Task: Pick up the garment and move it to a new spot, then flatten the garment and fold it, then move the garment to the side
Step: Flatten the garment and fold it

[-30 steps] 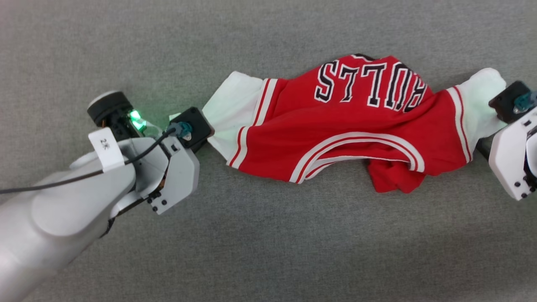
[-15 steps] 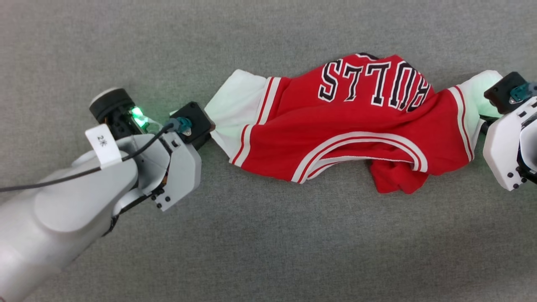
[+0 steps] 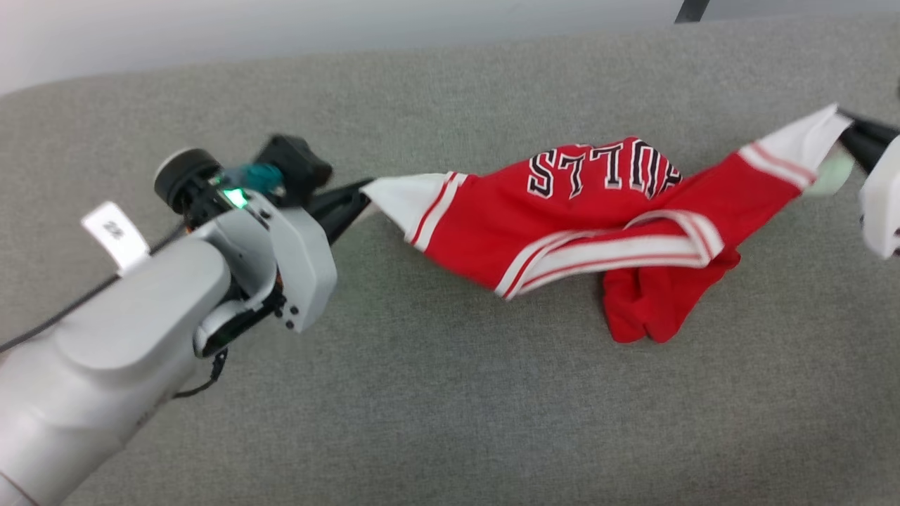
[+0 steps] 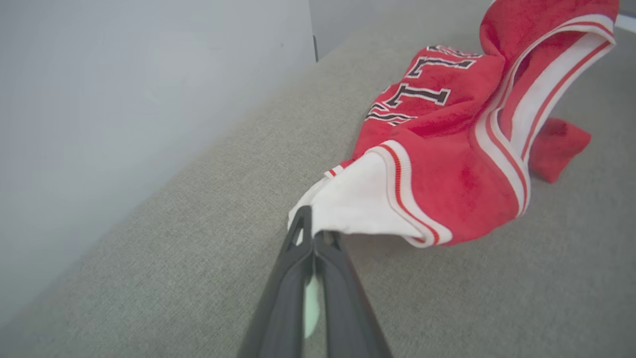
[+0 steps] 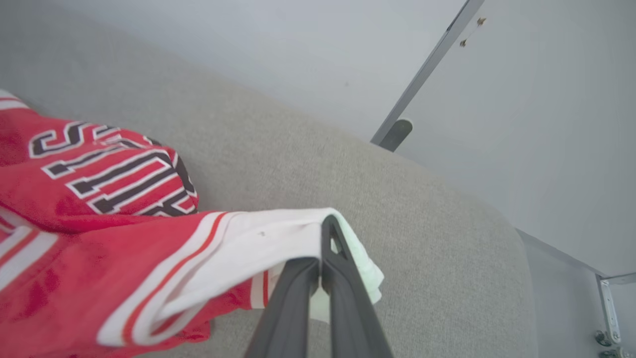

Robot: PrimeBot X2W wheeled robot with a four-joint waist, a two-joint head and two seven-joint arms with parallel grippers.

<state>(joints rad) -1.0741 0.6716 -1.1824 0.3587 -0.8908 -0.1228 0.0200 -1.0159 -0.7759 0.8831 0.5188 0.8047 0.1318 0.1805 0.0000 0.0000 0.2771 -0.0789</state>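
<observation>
Bright, soft, even light; faint shadows lie on the grey cloth surface (image 3: 450,393) beneath the garment (image 3: 562,225). The head view is slightly motion-blurred. Wrist views bow at their edges, and the left pincer (image 4: 311,232) looks soft near the lens.
</observation>
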